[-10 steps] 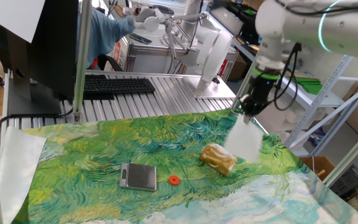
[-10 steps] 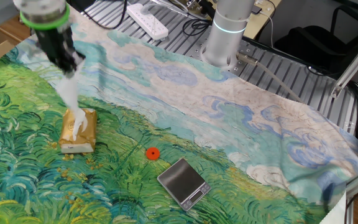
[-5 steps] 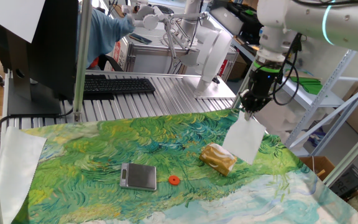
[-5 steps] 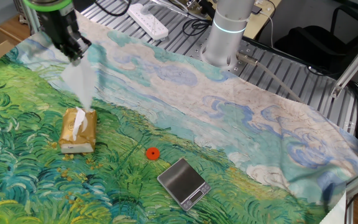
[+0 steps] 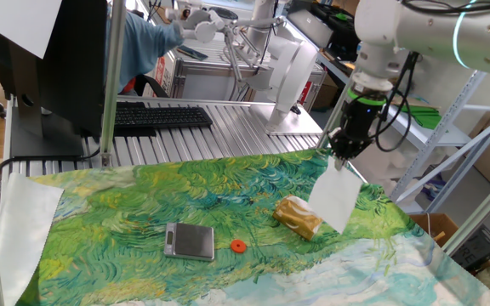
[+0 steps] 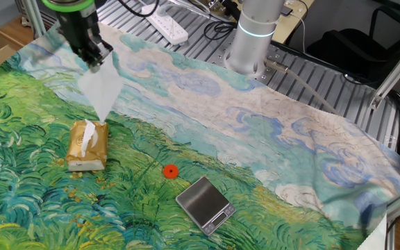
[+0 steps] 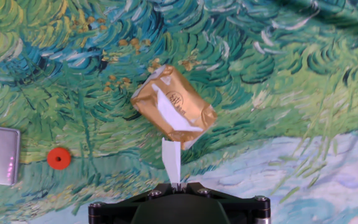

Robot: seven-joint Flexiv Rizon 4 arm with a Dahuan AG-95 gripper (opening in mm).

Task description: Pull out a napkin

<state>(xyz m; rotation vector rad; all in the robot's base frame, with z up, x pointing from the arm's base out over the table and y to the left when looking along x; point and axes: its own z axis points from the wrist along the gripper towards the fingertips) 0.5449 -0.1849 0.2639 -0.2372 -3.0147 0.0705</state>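
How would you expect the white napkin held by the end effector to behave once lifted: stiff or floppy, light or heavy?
Probably floppy: the napkin hangs limp from the end effector, pinched only at its top. Likely very light, since the golden-brown packet appears to stay flat on the cloth. Possibly easy to tear, as the sheet looks thin.

white napkin (image 5: 336,198), golden-brown packet (image 7: 173,107), small red disc (image 7: 58,158), green-and-blue swirled painting-print cloth (image 6: 269,146)

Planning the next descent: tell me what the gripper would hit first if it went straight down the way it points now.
Apart from the napkin it already pinches, the gripper would probably meet the golden-brown packet, or the cloth just beside it; depth is unclear.
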